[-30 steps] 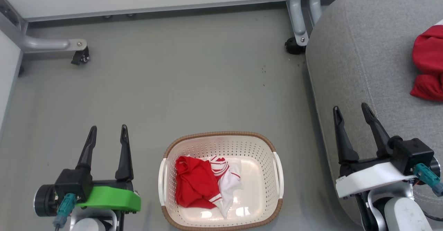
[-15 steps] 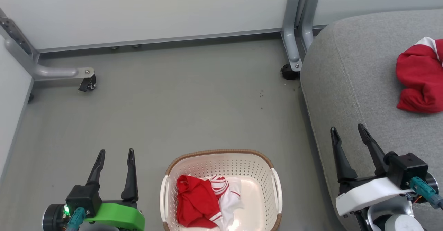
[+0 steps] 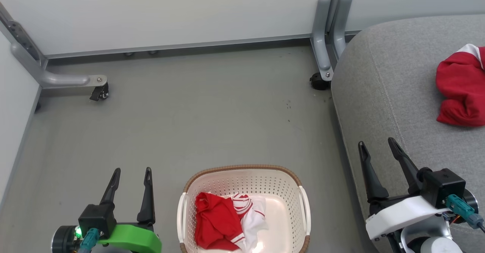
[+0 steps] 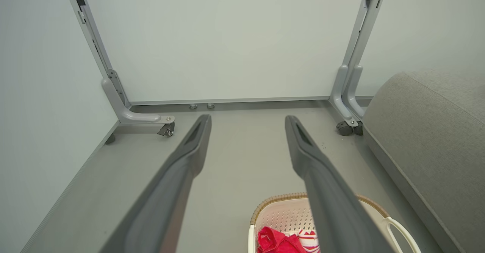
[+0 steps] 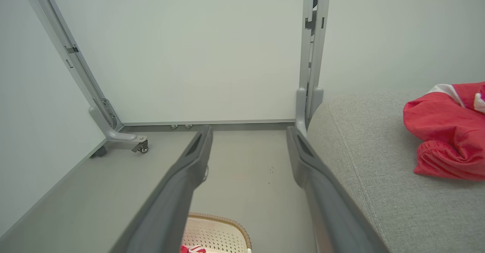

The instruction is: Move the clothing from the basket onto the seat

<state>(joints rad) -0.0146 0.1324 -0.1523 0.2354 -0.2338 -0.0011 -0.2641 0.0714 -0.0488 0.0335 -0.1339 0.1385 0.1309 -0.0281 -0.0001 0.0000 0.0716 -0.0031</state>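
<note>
Left gripper (image 3: 133,169) and right gripper (image 3: 375,141) hang spread and empty; one red garment (image 3: 214,222) lies crumpled in the basket (image 3: 242,167), a second garment (image 3: 458,90) on the seat (image 3: 379,94); probably light and floppy, best pinched at a raised fold

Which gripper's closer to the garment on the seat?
Right. The right gripper is at the seat edge, short of the garment; the left gripper is left of the basket.

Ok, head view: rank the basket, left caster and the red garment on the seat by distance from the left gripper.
From the left gripper:
1. basket, just to its right.
2. left caster, ahead near the wall.
3. red garment, far right on the seat.
</note>
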